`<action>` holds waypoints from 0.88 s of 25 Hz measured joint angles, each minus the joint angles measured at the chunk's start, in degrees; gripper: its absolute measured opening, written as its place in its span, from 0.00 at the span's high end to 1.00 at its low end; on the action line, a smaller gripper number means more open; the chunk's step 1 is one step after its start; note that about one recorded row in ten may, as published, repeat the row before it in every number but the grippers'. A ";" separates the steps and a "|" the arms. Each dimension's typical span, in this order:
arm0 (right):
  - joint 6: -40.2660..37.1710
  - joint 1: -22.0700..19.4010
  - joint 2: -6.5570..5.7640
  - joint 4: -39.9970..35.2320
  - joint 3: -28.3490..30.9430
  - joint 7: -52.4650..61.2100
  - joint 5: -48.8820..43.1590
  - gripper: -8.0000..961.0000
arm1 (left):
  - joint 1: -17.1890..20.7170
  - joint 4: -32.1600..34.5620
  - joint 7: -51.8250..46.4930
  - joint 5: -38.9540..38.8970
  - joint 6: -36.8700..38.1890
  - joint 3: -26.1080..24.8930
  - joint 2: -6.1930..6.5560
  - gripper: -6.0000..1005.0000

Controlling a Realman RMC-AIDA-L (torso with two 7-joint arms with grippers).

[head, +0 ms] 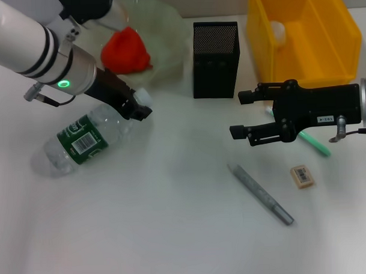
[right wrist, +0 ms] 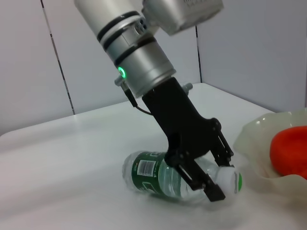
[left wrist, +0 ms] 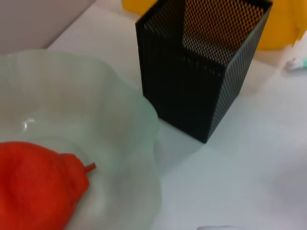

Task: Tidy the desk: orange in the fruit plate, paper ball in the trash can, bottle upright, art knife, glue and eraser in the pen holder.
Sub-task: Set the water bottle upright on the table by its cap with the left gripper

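A clear bottle (head: 81,143) with a green label lies on its side at the left of the table. My left gripper (head: 140,107) is shut on its neck just below the white cap; the right wrist view shows this gripper (right wrist: 221,175) and the bottle (right wrist: 153,175) too. The orange (head: 126,52) rests in the pale fruit plate (head: 164,29). A white paper ball (head: 278,30) sits in the yellow trash can (head: 303,60). My right gripper (head: 237,115) hovers open right of the black mesh pen holder (head: 215,59). The grey art knife (head: 260,194), the eraser (head: 302,175) and the green glue (head: 315,143) lie on the table.
The pen holder (left wrist: 192,91) stands close beside the rim of the fruit plate (left wrist: 120,110), with the orange (left wrist: 38,187) inside the plate. The trash can stands at the back right behind my right arm. White tabletop stretches across the front.
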 joint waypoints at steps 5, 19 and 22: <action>-0.01 -0.09 0.03 0.00 0.00 0.00 0.00 0.14 | 1.95 3.36 0.00 -2.32 1.16 -0.12 0.12 0.55; -0.31 -0.11 0.07 0.00 0.00 0.00 0.00 0.14 | 5.31 7.87 3.62 -9.97 5.47 -7.76 0.22 0.55; -0.36 -0.11 0.06 0.00 -0.01 0.00 -0.01 0.14 | 5.61 7.89 4.74 -11.34 6.19 -9.12 0.22 0.55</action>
